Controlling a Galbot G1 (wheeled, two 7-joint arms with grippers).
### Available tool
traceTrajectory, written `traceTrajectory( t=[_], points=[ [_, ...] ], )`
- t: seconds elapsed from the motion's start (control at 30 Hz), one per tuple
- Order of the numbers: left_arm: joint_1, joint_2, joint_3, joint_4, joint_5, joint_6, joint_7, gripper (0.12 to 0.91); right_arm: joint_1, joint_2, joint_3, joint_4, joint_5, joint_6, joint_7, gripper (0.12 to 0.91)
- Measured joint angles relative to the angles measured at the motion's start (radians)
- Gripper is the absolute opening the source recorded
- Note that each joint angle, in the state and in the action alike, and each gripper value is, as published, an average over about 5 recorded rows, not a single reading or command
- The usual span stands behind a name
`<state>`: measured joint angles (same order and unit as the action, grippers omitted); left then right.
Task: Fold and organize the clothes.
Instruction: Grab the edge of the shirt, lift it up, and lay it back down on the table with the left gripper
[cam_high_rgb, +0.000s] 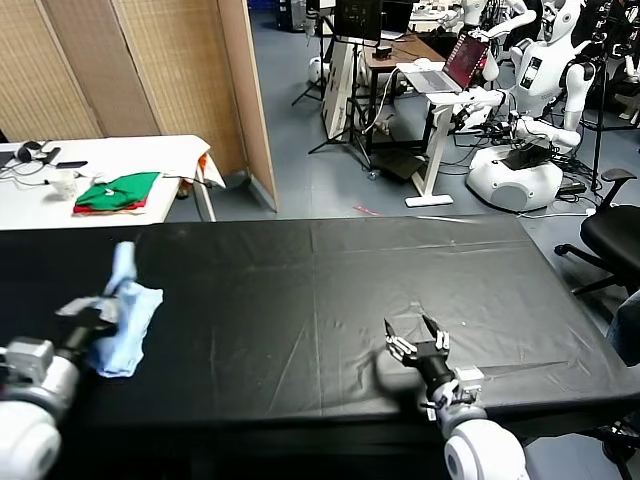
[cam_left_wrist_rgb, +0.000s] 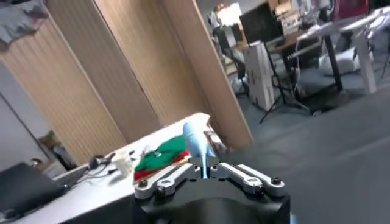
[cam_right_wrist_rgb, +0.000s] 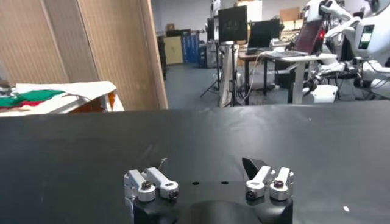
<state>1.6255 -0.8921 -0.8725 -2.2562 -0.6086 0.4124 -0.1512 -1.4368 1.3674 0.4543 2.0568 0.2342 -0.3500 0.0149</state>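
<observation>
Left gripper (cam_high_rgb: 100, 310) is up at the left edge of the black surface (cam_high_rgb: 330, 300), fingers pinched tight on the T-shirt (cam_high_rgb: 125, 315). The pale blue cloth hangs bunched from the grip, one end poking up above the fingers, the rest drooping toward the surface; whether it touches down is hard to tell. From the left wrist view, a thin tip of T-shirt (cam_left_wrist_rgb: 198, 143) sticks out between the shut fingers (cam_left_wrist_rgb: 244, 176) of the left gripper (cam_left_wrist_rgb: 204, 173).

Right gripper (cam_high_rgb: 418, 335) sits low over the near right part of the surface, well apart from the T-shirt, fingers spread wide and holding nothing. The right wrist view confirms it: right gripper (cam_right_wrist_rgb: 207, 182) spread, bare black surface (cam_right_wrist_rgb: 201, 134) ahead.

Around the scene: a white table (cam_high_rgb: 100, 165) behind on the left carries green-and-red garments (cam_high_rgb: 118, 192), a cup (cam_high_rgb: 64, 183) and some cables. Woven screens (cam_high_rgb: 140, 70) stand behind it. Farther back on the right, a desk with a laptop (cam_high_rgb: 455, 65), white robots (cam_high_rgb: 530, 110), and an office chair (cam_high_rgb: 612, 235) at the right edge. Nothing lies between the two grippers.
</observation>
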Motion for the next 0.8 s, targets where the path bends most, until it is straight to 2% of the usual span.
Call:
traceTrajectory(
  t=[0.1, 0.27, 0.37, 0.47, 0.57, 0.7, 0.8],
  points=[
    [-0.04, -0.066, 0.11, -0.012, -0.056, 0.002, -0.013, 0.175, -0.014, 0.008, 0.004, 0.008, -0.011, 0.001, -0.001, 0.907],
    [-0.122, -0.162, 0.285, 0.023, -0.107, 0.001, -0.013, 0.175, -0.03, 0.014, 0.006, 0.022, 0.008, -0.01, -0.003, 0.907],
    [-0.167, -0.204, 0.367, 0.056, -0.086, -0.002, -0.002, 0.175, -0.03, 0.009, 0.002, 0.033, 0.056, -0.038, -0.003, 0.907],
    [-0.194, -0.235, 0.428, 0.086, -0.05, -0.009, 0.023, 0.18, -0.028, -0.001, -0.009, 0.044, 0.118, -0.072, -0.001, 0.907],
    [-0.201, -0.26, 0.466, 0.104, -0.044, -0.014, 0.053, 0.265, -0.02, -0.014, -0.029, 0.05, 0.187, -0.1, 0.001, 0.907],
    [-0.198, -0.28, 0.483, 0.106, -0.057, -0.021, 0.079, 0.513, -0.002, -0.03, -0.067, 0.047, 0.254, -0.128, -0.002, 0.907],
    [-0.19, -0.28, 0.477, 0.097, -0.026, -0.036, 0.088, 0.701, 0.019, -0.033, -0.105, 0.037, 0.272, -0.144, -0.005, 0.907]
  ],
)
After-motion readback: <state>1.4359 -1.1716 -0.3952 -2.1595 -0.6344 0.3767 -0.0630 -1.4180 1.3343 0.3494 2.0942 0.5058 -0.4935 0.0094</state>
